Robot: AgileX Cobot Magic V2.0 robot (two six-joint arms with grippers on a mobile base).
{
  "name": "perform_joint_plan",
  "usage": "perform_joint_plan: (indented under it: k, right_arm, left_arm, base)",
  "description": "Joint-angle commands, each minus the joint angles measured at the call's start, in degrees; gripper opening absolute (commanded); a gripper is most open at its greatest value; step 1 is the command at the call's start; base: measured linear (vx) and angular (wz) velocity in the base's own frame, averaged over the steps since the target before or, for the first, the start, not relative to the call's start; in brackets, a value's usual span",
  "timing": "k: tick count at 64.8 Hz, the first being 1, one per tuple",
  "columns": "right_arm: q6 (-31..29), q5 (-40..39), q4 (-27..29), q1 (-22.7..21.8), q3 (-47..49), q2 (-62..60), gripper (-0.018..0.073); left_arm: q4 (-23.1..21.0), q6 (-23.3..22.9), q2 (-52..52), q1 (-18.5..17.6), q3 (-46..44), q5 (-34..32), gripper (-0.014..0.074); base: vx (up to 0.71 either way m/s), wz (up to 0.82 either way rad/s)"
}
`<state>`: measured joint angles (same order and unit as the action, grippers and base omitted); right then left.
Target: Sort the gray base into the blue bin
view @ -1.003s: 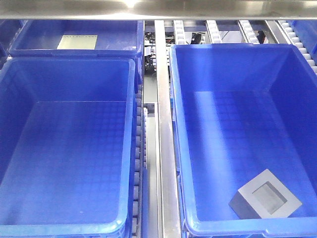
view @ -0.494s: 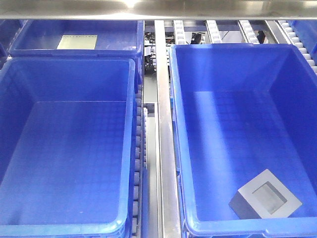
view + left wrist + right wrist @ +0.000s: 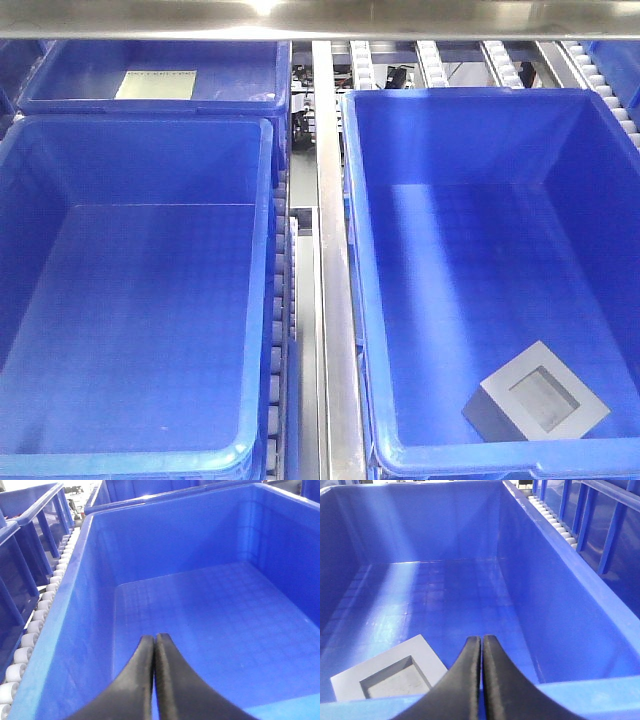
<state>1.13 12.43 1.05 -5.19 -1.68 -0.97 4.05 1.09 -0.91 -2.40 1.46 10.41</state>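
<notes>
The gray base lies recess-up on the floor of the right-hand blue bin, in its near right corner. The right wrist view shows the gray base low on the left, behind that blue bin's near rim. My right gripper is shut with nothing in it, hanging over the near rim just right of the block. My left gripper is shut and holds nothing, above the near end of the left-hand blue bin. Neither gripper appears in the front view.
A second large blue bin stands at the left with nothing in it. A third bin behind it holds a pale flat sheet. A metal rail and roller tracks run between the bins.
</notes>
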Motion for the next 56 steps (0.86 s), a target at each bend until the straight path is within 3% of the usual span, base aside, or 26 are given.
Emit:
perform_joint_plan:
  k: [1, 56]
  right_arm:
    - [-0.4, -4.0, -0.4, 0.0, 0.0, -0.1, -0.0005]
    - [-0.4, -4.0, -0.4, 0.0, 0.0, -0.1, -0.0005]
  left_arm:
    - [-0.1, -0.1, -0.5, 0.1, -1.2, -4.4, -0.0007]
    - [-0.1, -0.1, -0.5, 0.1, -1.2, -4.4, -0.0007]
  base:
    - [0.00, 0.00]
    - [0.00, 0.00]
